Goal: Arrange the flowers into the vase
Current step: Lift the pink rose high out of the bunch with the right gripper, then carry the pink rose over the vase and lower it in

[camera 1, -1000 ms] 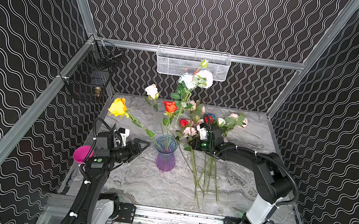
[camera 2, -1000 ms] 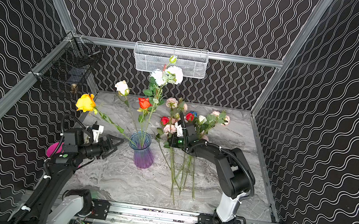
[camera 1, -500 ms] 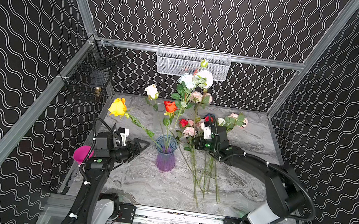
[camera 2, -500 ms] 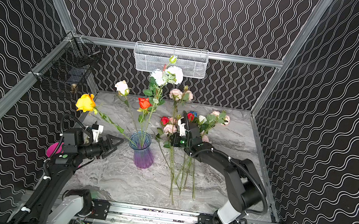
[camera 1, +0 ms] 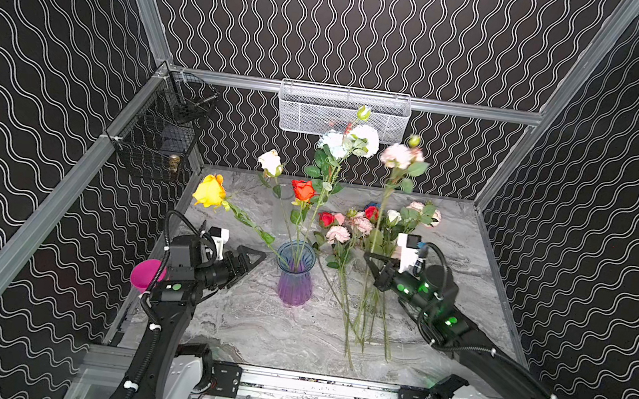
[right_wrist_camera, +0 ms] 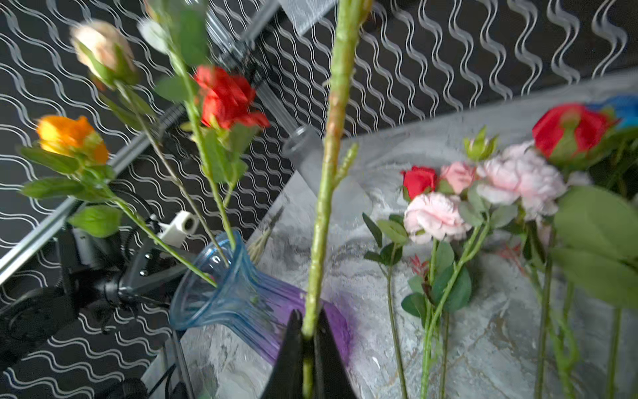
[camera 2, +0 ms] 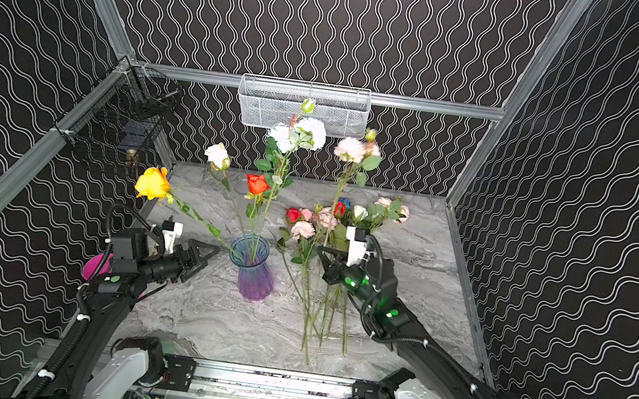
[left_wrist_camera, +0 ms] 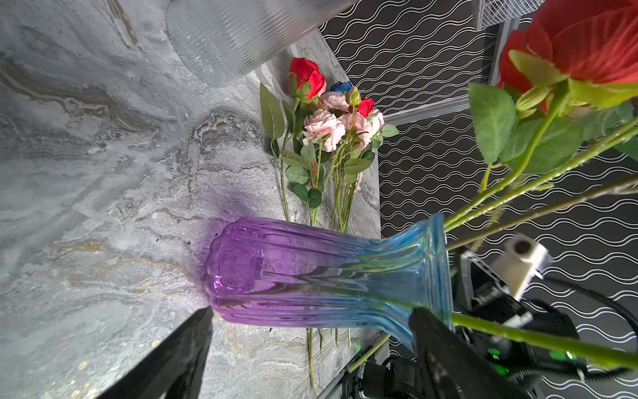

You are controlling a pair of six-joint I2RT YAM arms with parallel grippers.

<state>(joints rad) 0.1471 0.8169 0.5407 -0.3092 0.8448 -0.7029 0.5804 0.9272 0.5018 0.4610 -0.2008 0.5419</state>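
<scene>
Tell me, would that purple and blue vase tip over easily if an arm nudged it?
Probably fairly easily: the vase is tall and slim, and its flowers rise far above it, the yellow rose leaning well out sideways. It looks like smooth ribbed glass, so likely slippery and breakable.

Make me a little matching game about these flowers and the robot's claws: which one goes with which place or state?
Things:
1. yellow rose
2. tall pale pink rose
3. blue rose
4. left gripper

States:
A. lying in the pile on the table
B. open and empty, next to the vase
C. stem pinched in the right gripper
D. standing in the vase, leaning out sideways

Pairs: 1-D, 2-C, 3-A, 4-B
</scene>
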